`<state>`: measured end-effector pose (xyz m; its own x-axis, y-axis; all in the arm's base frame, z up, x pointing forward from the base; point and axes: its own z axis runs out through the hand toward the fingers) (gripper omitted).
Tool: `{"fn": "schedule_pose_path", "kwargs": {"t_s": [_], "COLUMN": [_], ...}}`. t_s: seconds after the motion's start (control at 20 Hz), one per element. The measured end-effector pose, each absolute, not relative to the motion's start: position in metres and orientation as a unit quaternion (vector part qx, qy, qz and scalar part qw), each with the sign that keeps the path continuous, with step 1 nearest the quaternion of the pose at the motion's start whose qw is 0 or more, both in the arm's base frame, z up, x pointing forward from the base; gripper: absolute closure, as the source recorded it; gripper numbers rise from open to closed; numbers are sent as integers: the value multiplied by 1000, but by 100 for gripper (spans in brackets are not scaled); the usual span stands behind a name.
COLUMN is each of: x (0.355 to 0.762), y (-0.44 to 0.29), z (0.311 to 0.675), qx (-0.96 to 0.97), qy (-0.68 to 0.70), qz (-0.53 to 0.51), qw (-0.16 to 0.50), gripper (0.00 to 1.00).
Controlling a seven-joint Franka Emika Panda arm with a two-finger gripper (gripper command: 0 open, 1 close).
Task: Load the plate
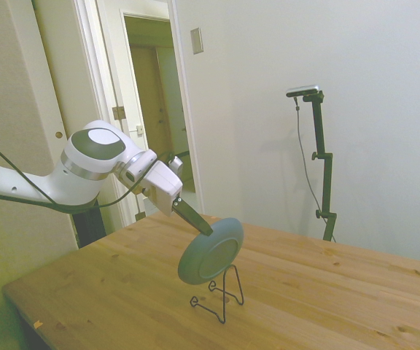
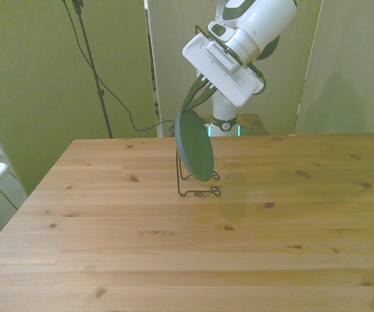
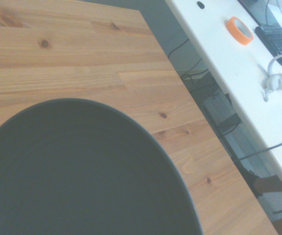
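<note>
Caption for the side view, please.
Gripper holds the tilted plate by its rim just above the wire stand.

Plate (image 1: 211,251) tilted in pincer (image 1: 204,227), above wire stand (image 1: 221,295) on table (image 1: 327,292).

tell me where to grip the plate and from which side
By its raised rim at the upper edge, coming down from above. The plate hangs tilted on edge over the wire stand, faces too wide, and the gripper is shut on that edge.
</note>
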<state>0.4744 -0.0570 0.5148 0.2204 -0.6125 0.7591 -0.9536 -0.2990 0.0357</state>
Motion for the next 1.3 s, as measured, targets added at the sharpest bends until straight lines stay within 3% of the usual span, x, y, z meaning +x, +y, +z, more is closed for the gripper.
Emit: {"fn": "schedule_pose_path", "kwargs": {"t_s": [0.7,1.3], "x": [497,485], "y": [-18,-13], "z": [475,493], "qx": [723,694], "qy": [-517,-520], "qz": [324,352], "qw": [323,352], "gripper": [100,100]}}
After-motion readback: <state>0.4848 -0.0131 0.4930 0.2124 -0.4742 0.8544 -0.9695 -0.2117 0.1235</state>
